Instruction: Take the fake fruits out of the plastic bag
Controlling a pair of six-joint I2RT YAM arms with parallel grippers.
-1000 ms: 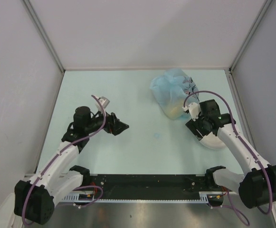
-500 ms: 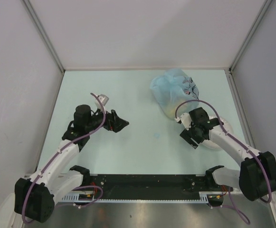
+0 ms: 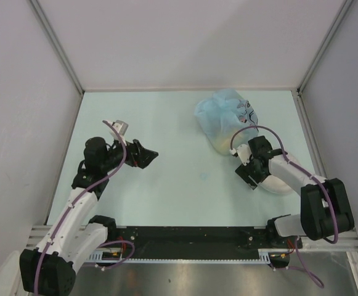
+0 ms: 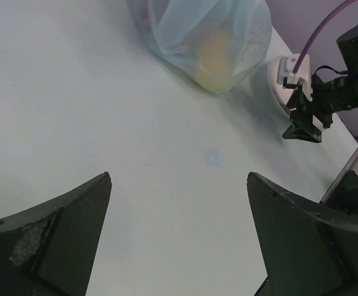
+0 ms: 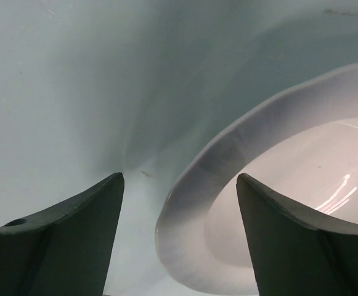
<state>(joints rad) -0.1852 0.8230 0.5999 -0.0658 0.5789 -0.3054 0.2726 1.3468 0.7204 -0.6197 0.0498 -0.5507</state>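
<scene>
The white plate [image 5: 228, 148] could be knocked by the wide-open right end effector [image 5: 179, 179] hovering at its rim; the left end effector [image 4: 179, 179] is likewise spread wide, empty.

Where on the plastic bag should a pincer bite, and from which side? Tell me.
Probably the loose crinkled folds at the far end of the plastic bag. The near end bulges over a yellow fruit, too rounded to pinch. Come from the left: the open left pincer faces it across the table, while the plate and right pincer crowd the right.
</scene>
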